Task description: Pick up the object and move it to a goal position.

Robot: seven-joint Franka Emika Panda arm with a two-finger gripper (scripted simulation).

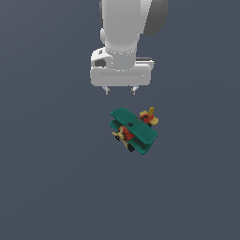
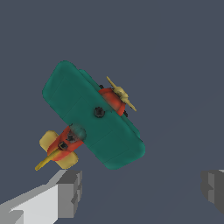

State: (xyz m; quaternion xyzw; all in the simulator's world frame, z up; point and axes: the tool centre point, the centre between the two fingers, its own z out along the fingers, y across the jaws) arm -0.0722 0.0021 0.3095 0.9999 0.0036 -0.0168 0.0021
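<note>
The object is a small toy biplane with teal-green wings, a red body, a yellow propeller and a yellow tail, resting on the dark grey floor. In the wrist view the biplane shows from above, its broad upper wing facing the camera. My gripper hangs open above and behind the plane in the exterior view, apart from it. Both grey fingers show in the wrist view, spread wide with nothing between them; the plane lies beyond the gripper, closer to one finger than the other.
The white arm comes down from the top of the exterior view. A plain dark grey floor surrounds the plane, and no other objects show.
</note>
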